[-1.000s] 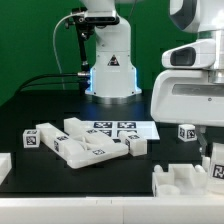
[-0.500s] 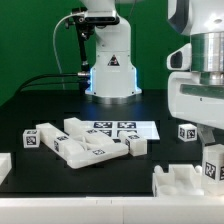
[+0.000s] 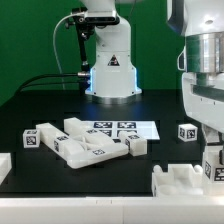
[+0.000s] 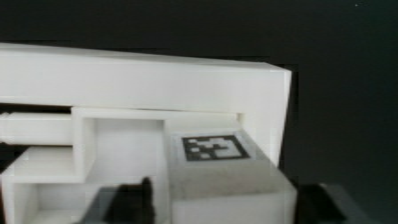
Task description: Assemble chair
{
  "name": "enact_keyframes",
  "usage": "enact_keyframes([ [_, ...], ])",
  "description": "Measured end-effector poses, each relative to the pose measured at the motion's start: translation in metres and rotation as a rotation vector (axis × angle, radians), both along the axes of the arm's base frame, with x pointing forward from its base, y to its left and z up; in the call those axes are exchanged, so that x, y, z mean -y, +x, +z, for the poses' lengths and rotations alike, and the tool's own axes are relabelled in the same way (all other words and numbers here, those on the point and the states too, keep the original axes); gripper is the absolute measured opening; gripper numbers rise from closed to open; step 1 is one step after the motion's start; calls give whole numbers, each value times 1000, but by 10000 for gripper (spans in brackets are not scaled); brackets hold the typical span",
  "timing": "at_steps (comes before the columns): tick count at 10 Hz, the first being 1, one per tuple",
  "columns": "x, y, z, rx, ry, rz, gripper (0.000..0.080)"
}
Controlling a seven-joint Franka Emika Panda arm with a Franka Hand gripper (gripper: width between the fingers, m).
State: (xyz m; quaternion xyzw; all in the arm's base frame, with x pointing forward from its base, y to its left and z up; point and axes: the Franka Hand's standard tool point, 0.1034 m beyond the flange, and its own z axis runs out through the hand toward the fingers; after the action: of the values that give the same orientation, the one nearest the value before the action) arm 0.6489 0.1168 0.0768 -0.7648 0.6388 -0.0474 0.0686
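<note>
1. Exterior view: the arm (image 3: 205,70) fills the exterior view's right edge. It hangs over a stepped white part (image 3: 178,182) of the chair at the near corner. The frame cuts off the tool end.
2. Wrist view, close in: the gripper (image 4: 222,208) straddles a tagged block (image 4: 222,175). The block is nested against the walls of the stepped part, tag facing up. Dark shapes flank the block low in the frame. It is too blurred to tell whether the pads press on it or stand just off it.
3. Only the exterior view takes in the wider table (image 3: 40,105): the robot base (image 3: 110,65) at the back, the marker board (image 3: 118,127) in the middle, and the loose chair parts around it.
4. Edges: the stepped part sits hard against the near edge of the frame. An edge piece (image 3: 3,166) is cut off at the exterior view's left.
5. Open room: there is bare black table between the marker board and a small cube (image 3: 187,132), and behind the board toward the base.
6. Count, exterior view:
   - One left cluster (image 3: 85,148) touching the board's near edge. It holds at least four pieces; overlap blurs the tally.
   - One small cube, standing apart.
   - One stepped part with its block.
   - One edge piece.
   - One arm.
</note>
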Motion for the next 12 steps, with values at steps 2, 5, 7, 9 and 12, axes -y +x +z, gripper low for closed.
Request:
enact_keyframes([
  [2, -2, 1, 2, -20, -30, 246, 617],
  [5, 1, 1, 0, -1, -83, 569, 648],
  [7, 3, 2, 0, 5, -114, 761, 649],
  [9, 6, 8, -2, 6, -181, 1118, 649],
  [12, 7, 8, -2, 2, -168, 1032, 374],
])
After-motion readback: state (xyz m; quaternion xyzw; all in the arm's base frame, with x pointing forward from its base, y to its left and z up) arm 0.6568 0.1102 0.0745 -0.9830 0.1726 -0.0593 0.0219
